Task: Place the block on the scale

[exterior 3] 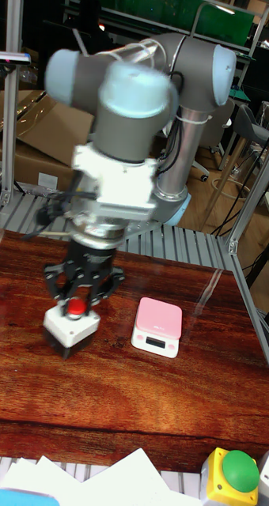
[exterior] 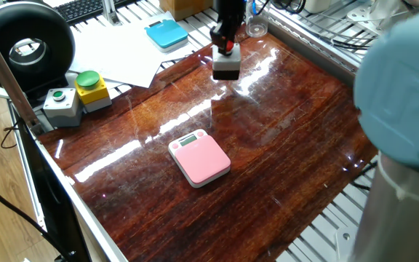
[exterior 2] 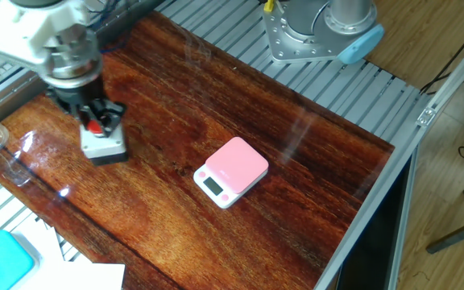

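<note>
The block [exterior: 226, 65] is a small grey box with a black base and a red button. It hangs under my gripper [exterior: 226, 49], whose fingers are shut on its top around the button, at the far side of the wooden table. It seems to be a little above the wood. The other fixed view shows the block [exterior 2: 105, 146] and gripper [exterior 2: 97, 127] left of the pink scale [exterior 2: 232, 171]. In the tall view the block [exterior 3: 70, 329] looks slightly tilted beside the scale [exterior 3: 157, 326]. The scale [exterior: 199, 157] lies flat mid-table with nothing on it.
A grey box with a green button [exterior: 62, 102] and a yellow box with a green button [exterior: 91, 88] stand at the table's left edge. A blue scale [exterior: 166, 33], papers [exterior: 118, 51] and a glass [exterior: 254, 26] lie beyond the far edge. The arm's base [exterior 2: 321, 32] is bolted beside the table.
</note>
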Robot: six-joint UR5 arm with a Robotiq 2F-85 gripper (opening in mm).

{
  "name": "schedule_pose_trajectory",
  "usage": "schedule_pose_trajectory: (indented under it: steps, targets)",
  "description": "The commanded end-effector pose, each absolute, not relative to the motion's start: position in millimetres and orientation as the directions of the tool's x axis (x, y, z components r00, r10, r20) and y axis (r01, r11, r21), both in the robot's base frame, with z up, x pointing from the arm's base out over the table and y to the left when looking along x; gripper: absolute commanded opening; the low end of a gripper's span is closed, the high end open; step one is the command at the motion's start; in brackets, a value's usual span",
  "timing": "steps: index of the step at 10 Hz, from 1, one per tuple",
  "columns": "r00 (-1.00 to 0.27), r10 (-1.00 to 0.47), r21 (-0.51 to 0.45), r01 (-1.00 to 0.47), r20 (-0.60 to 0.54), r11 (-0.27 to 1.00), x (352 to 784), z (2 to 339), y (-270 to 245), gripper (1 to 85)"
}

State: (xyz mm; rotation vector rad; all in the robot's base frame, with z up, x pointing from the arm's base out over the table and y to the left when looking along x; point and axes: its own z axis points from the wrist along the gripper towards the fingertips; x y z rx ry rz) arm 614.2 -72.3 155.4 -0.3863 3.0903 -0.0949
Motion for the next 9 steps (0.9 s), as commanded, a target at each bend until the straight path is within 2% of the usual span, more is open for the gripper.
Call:
schedule_pose_trajectory:
  steps: [1,2,4,7,9]
  targets:
    - [-0.996,-0.086,-0.072,-0.088,0.023,0.993,590,177,-23,1.0]
    - [-0.998,-0.058,-0.070,-0.060,0.039,0.996,590,178,-16,1.0]
    - [-0.994,-0.106,-0.054,-0.108,0.035,0.993,591,178,-12,1.0]
    - [-0.941,-0.338,-0.009,-0.338,-0.036,0.941,608,178,4,1.0]
    - [-0.905,-0.422,0.038,-0.424,-0.059,0.905,608,178,19,1.0]
